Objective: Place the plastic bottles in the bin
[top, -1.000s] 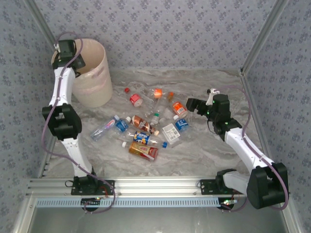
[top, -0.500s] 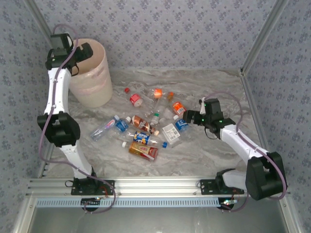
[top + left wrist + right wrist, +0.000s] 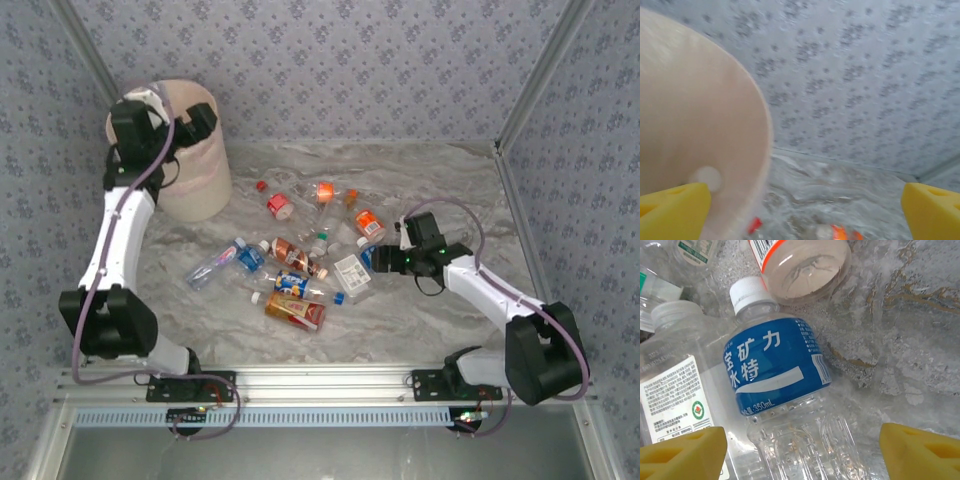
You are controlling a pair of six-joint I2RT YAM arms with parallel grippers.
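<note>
The bin [image 3: 200,170] is coloured a pale pink-beige. The desk [image 3: 450,190] is veined in grey and white like marble, and the walls [image 3: 350,60] are covered in a grey-blue print of small flowers. Among the clear bottles [image 3: 293,311], red, orange, blue and white caps and labels are seen. The blue-labelled bottle [image 3: 772,372] is marked with white characters and topped by a white cap. The fingers [image 3: 682,452] of the right hand [image 3: 802,440] are coloured yellow, as are those of the left hand [image 3: 805,195]. The arms [image 3: 120,235] are finished in white with black joints.
</note>
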